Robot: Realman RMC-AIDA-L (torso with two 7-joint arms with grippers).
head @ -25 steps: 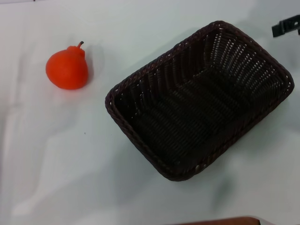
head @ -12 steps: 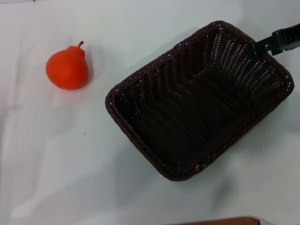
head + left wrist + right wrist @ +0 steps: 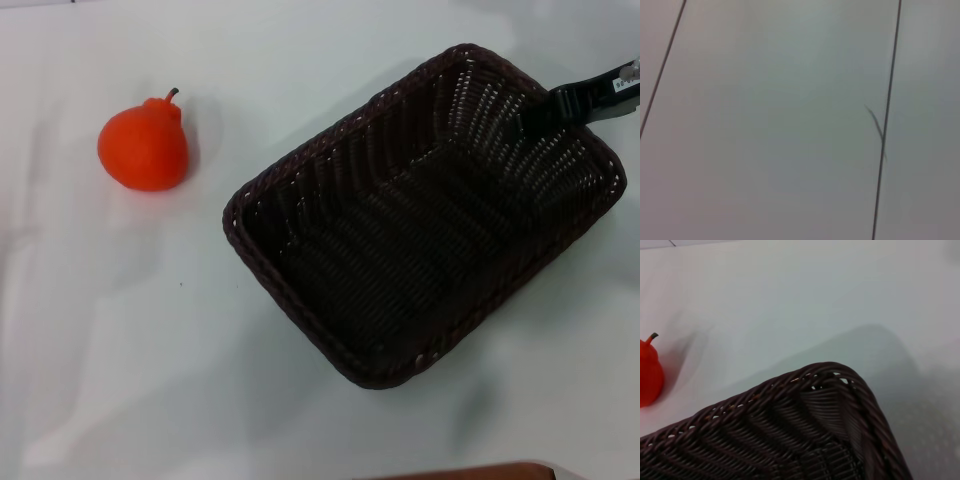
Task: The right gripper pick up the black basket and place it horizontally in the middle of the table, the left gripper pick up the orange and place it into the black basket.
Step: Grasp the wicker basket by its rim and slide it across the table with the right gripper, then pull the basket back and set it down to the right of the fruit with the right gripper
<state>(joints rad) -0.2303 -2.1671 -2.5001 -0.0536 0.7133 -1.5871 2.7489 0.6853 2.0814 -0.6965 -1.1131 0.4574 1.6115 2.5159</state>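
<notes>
The black basket (image 3: pixel 425 215) lies on the table (image 3: pixel 120 330), set diagonally right of the middle, open side up and with nothing in it. The orange (image 3: pixel 143 145) stands on the table at the far left, well apart from the basket. My right gripper (image 3: pixel 545 108) reaches in from the right edge and sits over the basket's far right rim; only part of it shows. In the right wrist view a corner of the basket (image 3: pixel 830 390) is close below the camera and the orange (image 3: pixel 649 372) shows at the edge. My left gripper is out of view.
The left wrist view shows only a pale flat surface (image 3: pixel 780 125) with thin dark lines. A brown edge (image 3: pixel 470 472) shows at the table's near side.
My right gripper has moved in from the right edge to over the basket's far right rim. The basket and the orange have stayed where they were.
</notes>
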